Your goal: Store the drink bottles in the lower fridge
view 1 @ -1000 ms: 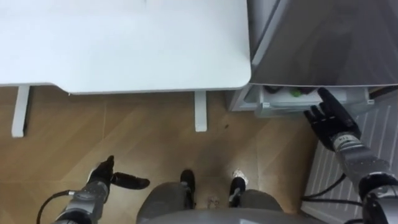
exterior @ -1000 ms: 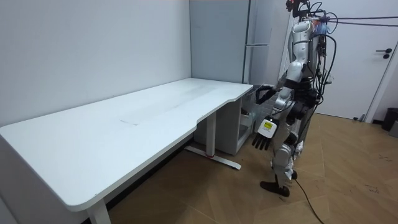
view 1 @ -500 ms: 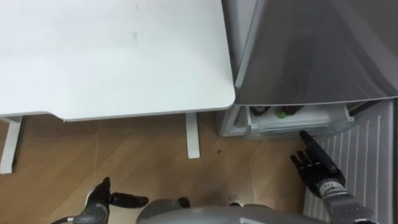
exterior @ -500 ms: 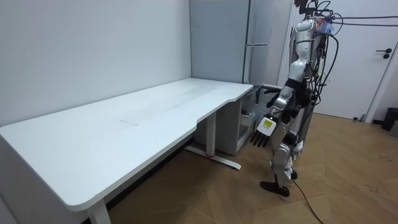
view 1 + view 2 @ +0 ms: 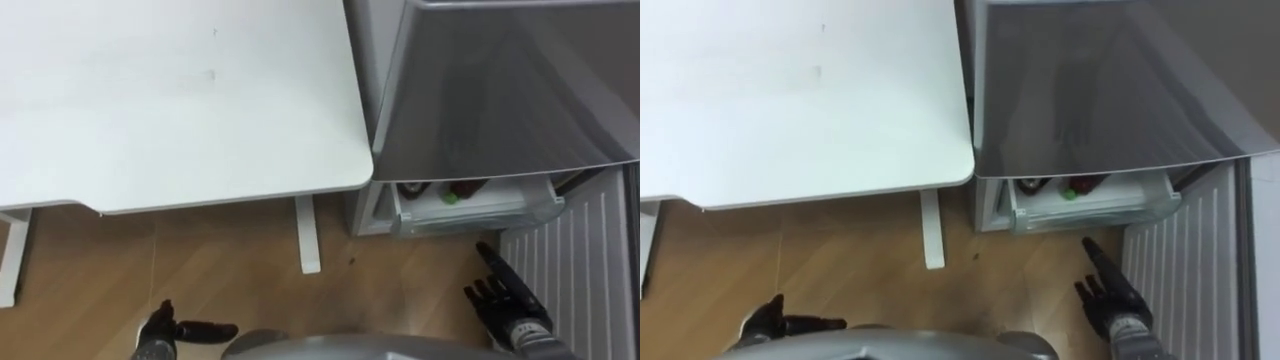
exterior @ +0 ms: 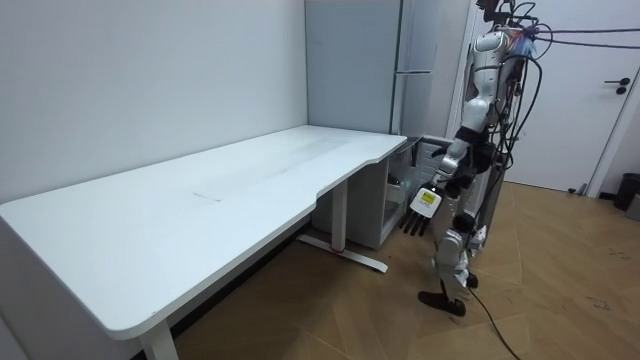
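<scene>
Nearest, at the bottom edge of the eye views, both hands hang over the wooden floor [image 5: 220, 265] and neither holds anything. The left hand [image 5: 163, 328] is low on the left, loosely spread with its thumb stuck out sideways. The right hand [image 5: 503, 296] is on the right, its fingers straight and pointing ahead towards the fridge, apart from it.

Just past the right hand stands the lower fridge door [image 5: 578, 255], swung open so its ribbed white inner face shows. Beyond that, the lower fridge drawer [image 5: 475, 210] sticks out from under the grey upper fridge front [image 5: 500, 90]. The drinks [image 5: 462, 187] lie in that drawer: dark bottles, one reddish, with a green cap beside them. How many there are I cannot tell.

To the left of the fridge, a white table [image 5: 180, 90] spreads away, its white leg [image 5: 307, 235] planted on the floor near the fridge's corner.

From the room view, the robot stands upright at the table's far end, facing the fridge.
</scene>
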Controlling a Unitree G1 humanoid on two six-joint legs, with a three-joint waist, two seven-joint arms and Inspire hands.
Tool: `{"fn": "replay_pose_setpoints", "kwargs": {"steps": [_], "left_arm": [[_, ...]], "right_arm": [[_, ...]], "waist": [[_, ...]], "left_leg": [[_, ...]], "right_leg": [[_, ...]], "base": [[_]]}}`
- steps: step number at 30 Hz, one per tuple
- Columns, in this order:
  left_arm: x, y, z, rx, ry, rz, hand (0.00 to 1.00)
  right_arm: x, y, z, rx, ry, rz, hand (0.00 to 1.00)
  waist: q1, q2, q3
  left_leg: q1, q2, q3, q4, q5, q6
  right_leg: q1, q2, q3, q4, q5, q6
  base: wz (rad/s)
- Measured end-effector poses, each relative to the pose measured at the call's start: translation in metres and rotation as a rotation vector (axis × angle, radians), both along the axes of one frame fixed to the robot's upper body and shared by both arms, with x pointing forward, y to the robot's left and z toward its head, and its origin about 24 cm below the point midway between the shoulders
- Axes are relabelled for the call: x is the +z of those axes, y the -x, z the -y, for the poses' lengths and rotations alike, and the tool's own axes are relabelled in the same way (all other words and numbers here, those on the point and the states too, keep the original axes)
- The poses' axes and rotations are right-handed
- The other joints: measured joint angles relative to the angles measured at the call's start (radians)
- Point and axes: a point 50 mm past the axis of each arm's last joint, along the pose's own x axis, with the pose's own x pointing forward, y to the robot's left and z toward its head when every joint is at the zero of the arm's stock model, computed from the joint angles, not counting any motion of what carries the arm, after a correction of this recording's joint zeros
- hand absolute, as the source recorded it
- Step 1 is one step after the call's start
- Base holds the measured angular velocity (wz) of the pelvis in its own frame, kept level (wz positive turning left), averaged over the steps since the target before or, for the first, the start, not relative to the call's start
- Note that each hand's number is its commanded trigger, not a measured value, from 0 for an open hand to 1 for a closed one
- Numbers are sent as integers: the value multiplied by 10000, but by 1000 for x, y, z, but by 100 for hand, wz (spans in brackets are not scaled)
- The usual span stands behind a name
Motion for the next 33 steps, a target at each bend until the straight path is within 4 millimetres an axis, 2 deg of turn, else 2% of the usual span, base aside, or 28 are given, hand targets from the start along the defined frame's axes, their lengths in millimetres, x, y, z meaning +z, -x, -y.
{"fn": "replay_pose_setpoints", "kwargs": {"steps": [5, 14, 25, 30, 33], "left_arm": [[0, 9, -5, 512, -118, -242, 0], [-1, 27, -7, 714, -210, -607, 0], [-1, 41, -7, 362, -137, -1009, 0], [-1, 38, -7, 275, -166, -970, 0], [-1, 20, -7, 174, -145, -722, 0]], "right_arm": [[-4, 19, 0, -721, -161, -832, 0], [-6, 27, 0, -1452, -351, -916, 0], [-6, 31, 2, -2048, -464, -740, 0], [-4, 22, 4, -2718, -599, -292, 0], [0, -3, 7, -3188, -693, 424, 0]], "waist": [[-48, 23, -13], [-88, 35, 0], [-98, 80, -31], [-55, 135, -42], [-96, 202, -42]], "left_leg": [[224, -13, -51, -30, -58, -5], [369, 0, -294, 90, -168, -23], [344, -7, -517, 349, -199, -52], [6, -12, -610, 470, -211, -44], [-928, -24, -890, 1061, -229, -19]], "right_leg": [[329, 2, -19, -133, -14, 8], [628, 19, -192, -139, -39, 6], [727, 10, -490, -130, -126, -18], [493, -2, -529, -25, -159, -25], [-272, -22, -800, 397, -245, -43]], "base": [[2], [5], [8], [4], [28]]}}
